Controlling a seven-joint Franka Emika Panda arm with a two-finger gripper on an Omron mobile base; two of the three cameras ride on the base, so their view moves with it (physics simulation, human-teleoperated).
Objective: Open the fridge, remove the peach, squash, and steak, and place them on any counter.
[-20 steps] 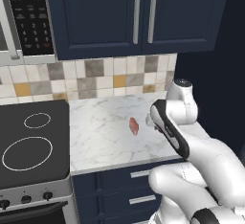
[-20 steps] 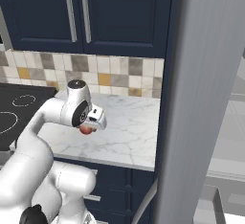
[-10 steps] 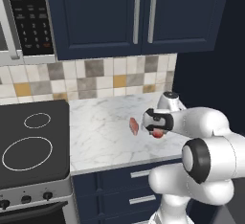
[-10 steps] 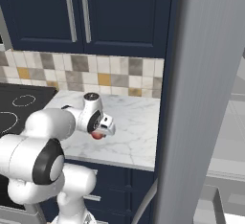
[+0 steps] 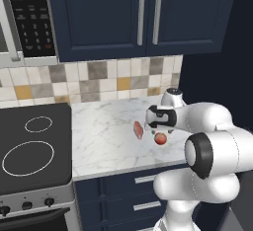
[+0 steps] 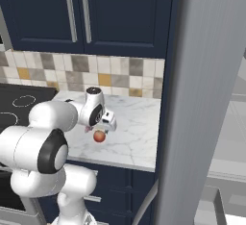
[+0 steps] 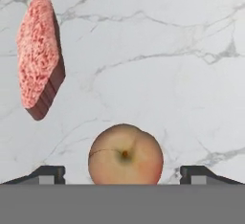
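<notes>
Hovering over the counter, the gripper stands wide open around the peach, holding nothing, probably releasing it beside the steak.

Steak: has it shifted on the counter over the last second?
No. The steak lies at the same spot on the marble counter, level with the stovetop edge as before; only the arm swung in, bringing the peach beside it.

Glossy white rounded arm segments, dark grey circular joint caps, black-and-white tool with small dark fingertips
</notes>
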